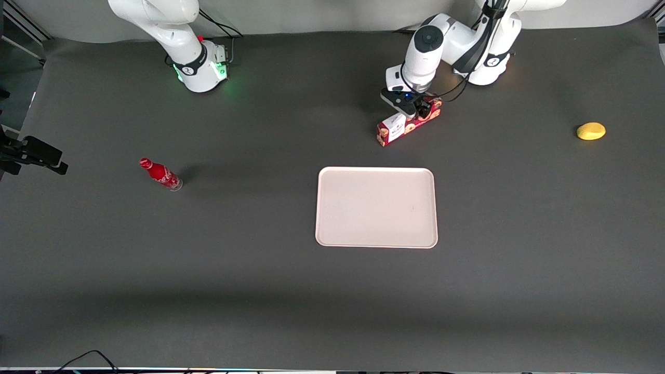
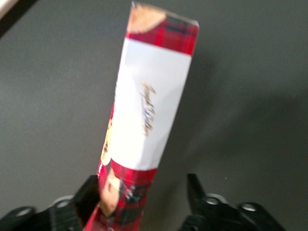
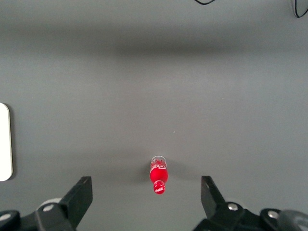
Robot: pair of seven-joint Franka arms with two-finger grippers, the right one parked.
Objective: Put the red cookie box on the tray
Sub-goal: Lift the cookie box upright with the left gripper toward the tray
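The gripper (image 1: 415,108) sits over the red cookie box (image 1: 399,127), which lies farther from the front camera than the tray (image 1: 376,206). A bottle (image 1: 160,174) lies toward the parked arm's end of the table.

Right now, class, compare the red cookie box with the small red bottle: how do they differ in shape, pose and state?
The red cookie box is a long narrow carton; the red bottle is small and rounded with a neck. The box lies flat, between the open fingers of the gripper; the bottle stands alone toward the parked arm's end of the table. The box bears a white label patch and cookie prints; the bottle has white lettering. Both are red and off the tray.
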